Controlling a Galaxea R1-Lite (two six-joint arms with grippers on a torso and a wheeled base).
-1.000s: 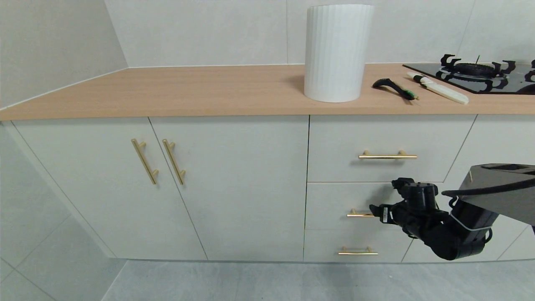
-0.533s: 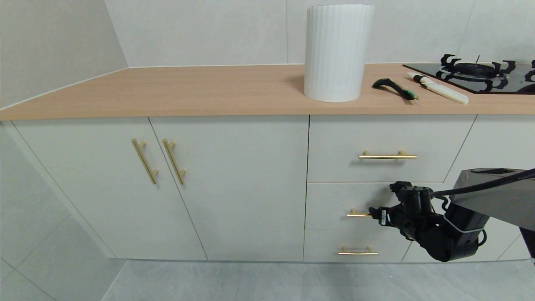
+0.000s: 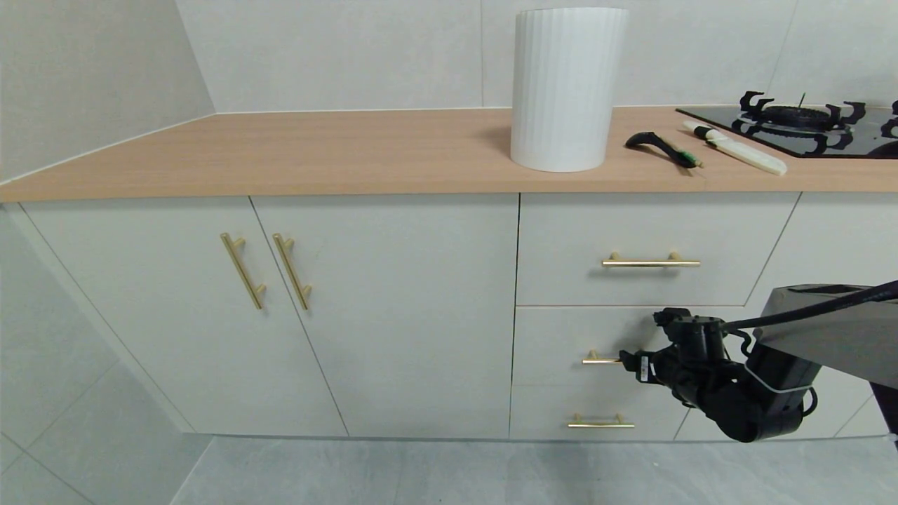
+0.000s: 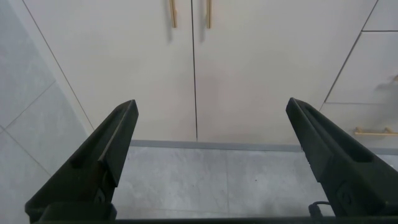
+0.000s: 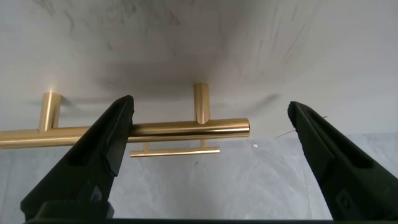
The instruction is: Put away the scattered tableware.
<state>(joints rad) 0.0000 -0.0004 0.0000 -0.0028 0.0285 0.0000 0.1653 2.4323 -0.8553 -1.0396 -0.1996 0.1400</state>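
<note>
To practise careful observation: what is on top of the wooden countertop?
A white ribbed cylinder, a black-handled tool, a white utensil and a black hob. The cylinder hides the countertop behind it; its inside cannot be seen.

Counter (image 3: pixel 316 151): light tan, fine wood grain.
Canister (image 3: pixel 567 88): plain white, vertical ribbing all round.
Peeler (image 3: pixel 659 146): black, green at one end.
Knife (image 3: pixel 744 152): cream-white, with a black band near its far end.
Hob (image 3: pixel 715 118): glossy black; pan supports (image 3: pixel 800 112) matt black.
Doors (image 3: pixel 393 315) and drawers (image 3: pixel 631 224): uniform pale grey-white, no pattern, with thin dark seams between them.
Handles (image 3: pixel 650 262): polished gold-brass, all alike.
Wall (image 3: pixel 337 49): pale grey tiles with faint joints.
Floor (image 3: pixel 421 470): mid-grey tiles, lightly mottled.
Right gripper (image 3: pixel 626 360): black with a small white label.
Left gripper (image 4: pixel 211 107): black.
</note>
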